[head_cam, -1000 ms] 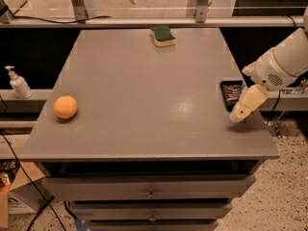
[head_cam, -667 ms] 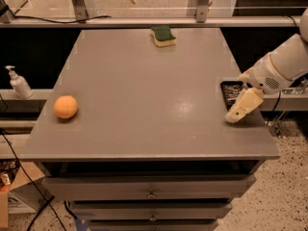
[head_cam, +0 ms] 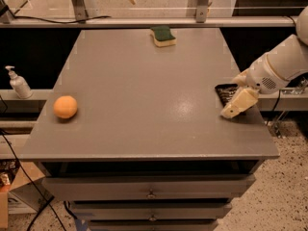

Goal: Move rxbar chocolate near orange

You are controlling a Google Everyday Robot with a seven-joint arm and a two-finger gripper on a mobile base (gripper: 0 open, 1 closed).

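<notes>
The rxbar chocolate (head_cam: 224, 91), a flat black bar, lies at the table's right edge, partly hidden by my gripper. My gripper (head_cam: 232, 96) is down over the bar on the white arm that comes in from the right. Its fingers look open, with one cream finger (head_cam: 239, 103) in front of the bar and the other behind it. The orange (head_cam: 65, 107) sits near the left edge of the grey table (head_cam: 144, 95), far from the bar and the gripper.
A green-and-yellow sponge (head_cam: 163, 35) lies at the table's far edge. A white pump bottle (head_cam: 18, 83) stands on a ledge left of the table. Drawers (head_cam: 151, 191) sit under the tabletop. A rail runs behind the table.
My gripper has shifted a little left and lower over the bar. The bar has shifted a little left; the orange and the sponge have not moved.
</notes>
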